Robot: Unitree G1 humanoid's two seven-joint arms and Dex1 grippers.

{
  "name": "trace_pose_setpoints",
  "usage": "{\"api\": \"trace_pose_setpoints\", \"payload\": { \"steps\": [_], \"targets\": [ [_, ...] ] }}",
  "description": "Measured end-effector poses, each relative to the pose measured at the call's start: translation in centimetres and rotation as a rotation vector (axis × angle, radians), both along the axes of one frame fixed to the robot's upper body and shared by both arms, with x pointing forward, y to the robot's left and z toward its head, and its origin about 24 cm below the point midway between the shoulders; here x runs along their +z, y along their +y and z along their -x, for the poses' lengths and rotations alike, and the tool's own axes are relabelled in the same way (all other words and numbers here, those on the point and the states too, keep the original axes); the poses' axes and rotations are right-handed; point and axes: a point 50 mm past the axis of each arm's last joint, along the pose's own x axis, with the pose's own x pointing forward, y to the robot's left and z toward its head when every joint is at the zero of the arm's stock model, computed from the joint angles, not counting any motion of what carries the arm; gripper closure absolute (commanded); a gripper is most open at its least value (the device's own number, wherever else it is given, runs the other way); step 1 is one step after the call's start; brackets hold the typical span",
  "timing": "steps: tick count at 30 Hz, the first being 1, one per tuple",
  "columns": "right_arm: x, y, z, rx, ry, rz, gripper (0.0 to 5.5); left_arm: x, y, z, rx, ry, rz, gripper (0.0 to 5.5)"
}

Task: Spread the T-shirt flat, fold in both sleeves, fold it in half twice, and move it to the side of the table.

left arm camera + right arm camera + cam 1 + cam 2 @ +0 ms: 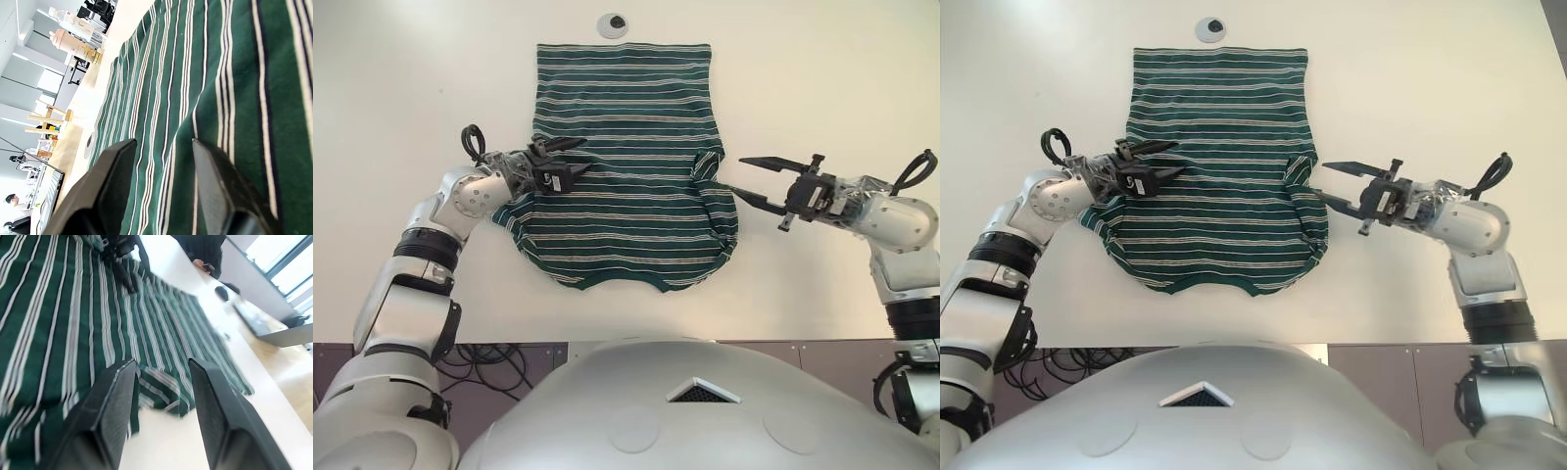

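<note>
On the white table [822, 78], a small round disc [614, 24] sits just beyond the far edge of the cloth, apart from it. A tangle of dark cables [494, 364] lies below the table's near edge on the left. Neither lies between the grippers and the garment.

The T-shirt [626, 127] is dark green with thin white stripes. It lies on the middle of the table with its straight hem at the far end and the rounded neck end nearest us. The far half lies smooth and square. On the left, the left sleeve [512, 217] pokes out sideways past the body. On the right, the cloth is turned in over the body in a rumpled fold [717, 201] that runs down to the near right corner.

The left gripper [571, 157] is over the shirt's left part, just far of the protruding sleeve. Its two fingers [107, 181] are spread apart with striped cloth showing in the gap and nothing pinched. We cannot tell whether the tips touch the fabric.

The right gripper [738, 177] is just right of the rumpled fold, pointing left toward it. Its fingers [112, 406] are also spread wide and hold nothing. The nearer fingertip is at the shirt's right edge, and the farther one is over bare table just beside it.
</note>
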Motion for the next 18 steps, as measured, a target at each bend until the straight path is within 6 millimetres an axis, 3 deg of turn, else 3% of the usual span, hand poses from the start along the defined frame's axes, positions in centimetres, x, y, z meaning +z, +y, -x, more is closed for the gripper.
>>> {"api": "trace_pose_setpoints", "payload": {
  "steps": [2,5,11,18],
  "targets": [
    [-0.1,0.8,-0.5,0.008,-0.016,-0.011,3.51,0.0,0.0,0.0,0.000,0.000,0.001,3.44],
    [-1.2,0.5,-1.1,-0.018,-0.002,0.058,3.51,0.0,-0.1,0.0,0.001,0.000,0.002,3.44],
    [-4.7,-0.3,-1.1,-0.055,0.074,0.185,3.51,0.0,-0.1,0.0,0.003,0.001,0.004,3.44],
    [-4.7,-1.0,-0.8,-0.006,0.067,0.229,3.51,-0.1,-0.2,-0.1,0.004,0.003,0.006,3.44]
  ]
}}
